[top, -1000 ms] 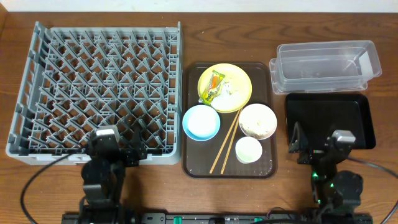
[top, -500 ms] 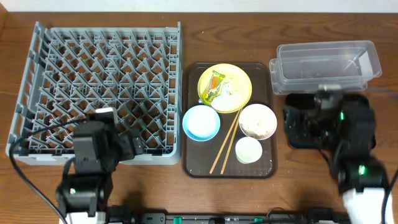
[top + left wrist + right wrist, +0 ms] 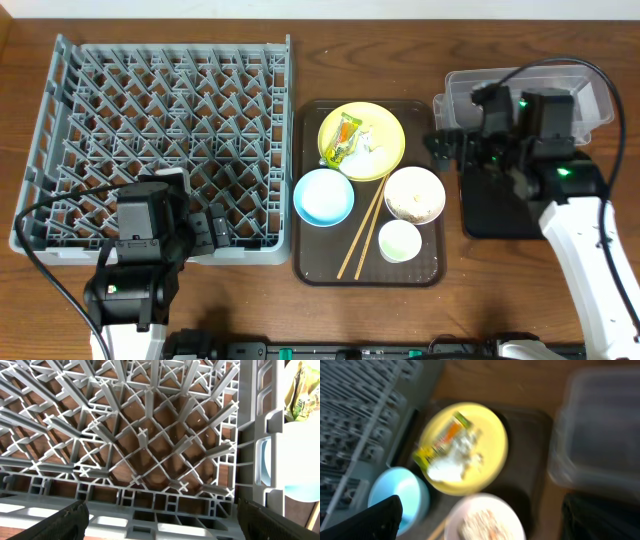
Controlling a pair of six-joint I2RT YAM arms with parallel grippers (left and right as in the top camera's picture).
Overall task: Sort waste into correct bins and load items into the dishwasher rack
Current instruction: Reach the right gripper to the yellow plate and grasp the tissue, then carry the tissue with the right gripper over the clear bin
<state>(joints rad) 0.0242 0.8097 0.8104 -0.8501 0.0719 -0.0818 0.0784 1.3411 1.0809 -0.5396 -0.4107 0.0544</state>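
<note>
The grey dishwasher rack (image 3: 160, 140) fills the left. A yellow plate (image 3: 385, 125) holds the wrapper (image 3: 345, 138) and crumpled white paper (image 3: 372, 146). Below it sit a light blue bowl (image 3: 323, 196), a white bowl (image 3: 414, 194) with rice scraps, a white cup (image 3: 400, 240) and chopsticks (image 3: 362, 235). A clear tub (image 3: 590, 100) and black tray (image 3: 500, 215) are at right. My left gripper (image 3: 215, 232) is open over the rack's front edge (image 3: 160, 525). My right gripper (image 3: 450, 145) is open and empty, above the black tray's left edge.
The dishes rest on a brown serving tray (image 3: 310, 260) between the rack and the bins. The rack's right wall stands close to the light blue bowl (image 3: 300, 480). The right wrist view is blurred by motion. Cables trail from both arms.
My right arm has swung back and left over the black tray, towards the dishes. My left arm has turned in place at the rack's front edge.
</note>
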